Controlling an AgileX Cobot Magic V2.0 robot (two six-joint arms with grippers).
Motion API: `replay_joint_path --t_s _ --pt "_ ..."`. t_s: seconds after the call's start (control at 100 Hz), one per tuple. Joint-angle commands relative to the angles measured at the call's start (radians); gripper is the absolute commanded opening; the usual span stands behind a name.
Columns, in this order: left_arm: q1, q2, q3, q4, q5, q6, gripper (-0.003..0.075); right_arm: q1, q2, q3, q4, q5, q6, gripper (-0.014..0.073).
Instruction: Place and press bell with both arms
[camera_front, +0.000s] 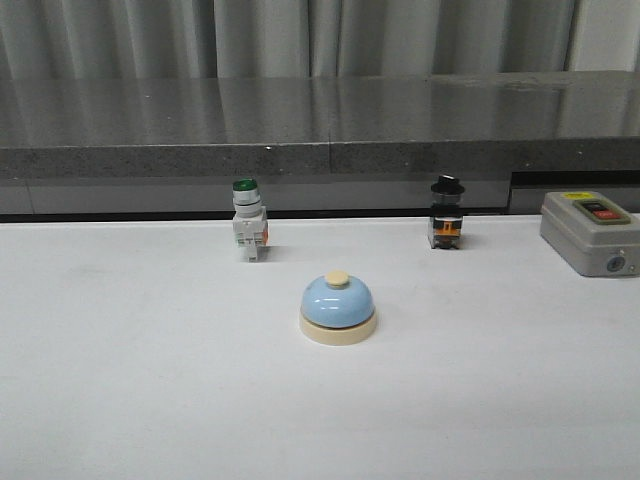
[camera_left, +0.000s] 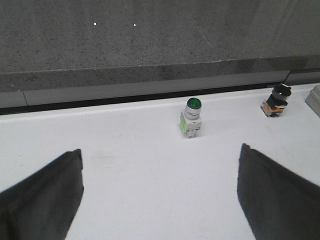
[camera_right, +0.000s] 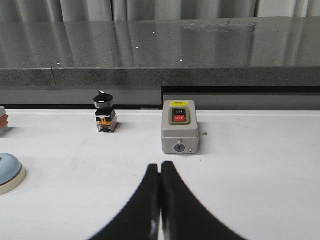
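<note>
The light-blue bell (camera_front: 338, 308) with cream base and cream button stands upright on the white table (camera_front: 150, 380), near the middle. Neither arm shows in the front view. In the left wrist view my left gripper (camera_left: 161, 155) is open and empty, its two black fingers (camera_left: 45, 195) wide apart above bare table; the bell is out of that view. In the right wrist view my right gripper (camera_right: 160, 167) is shut and empty, fingers pressed together. The bell's edge (camera_right: 9, 172) shows at that view's left border, apart from the gripper.
A green-capped white switch (camera_front: 248, 220) stands behind the bell to the left, a black-capped switch (camera_front: 446, 213) behind to the right. A grey ON/OFF box (camera_front: 590, 232) sits at the far right. A dark stone ledge (camera_front: 320, 130) runs along the table's back.
</note>
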Motion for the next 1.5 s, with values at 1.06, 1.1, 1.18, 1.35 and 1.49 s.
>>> replay_joint_path --t_s 1.06,1.1,1.18,1.35,1.49 --pt "0.001 -0.327 0.076 0.013 -0.065 -0.010 -0.0020 -0.008 -0.018 -0.013 0.005 -0.090 -0.002 -0.0060" --pt "0.001 -0.327 0.076 0.013 -0.065 -0.010 -0.0020 -0.008 -0.018 -0.013 0.005 -0.090 -0.002 -0.0060" --pt "0.001 -0.327 0.076 0.018 -0.071 -0.010 -0.0020 -0.008 -0.018 -0.013 0.005 -0.090 -0.002 -0.0060" --pt "0.001 -0.325 0.076 0.056 -0.075 -0.010 -0.0020 -0.008 -0.018 -0.013 0.005 -0.090 -0.002 -0.0060" --pt "0.001 -0.334 0.094 0.190 -0.102 -0.080 -0.0020 -0.008 -0.018 -0.013 0.005 -0.090 -0.002 -0.0060"
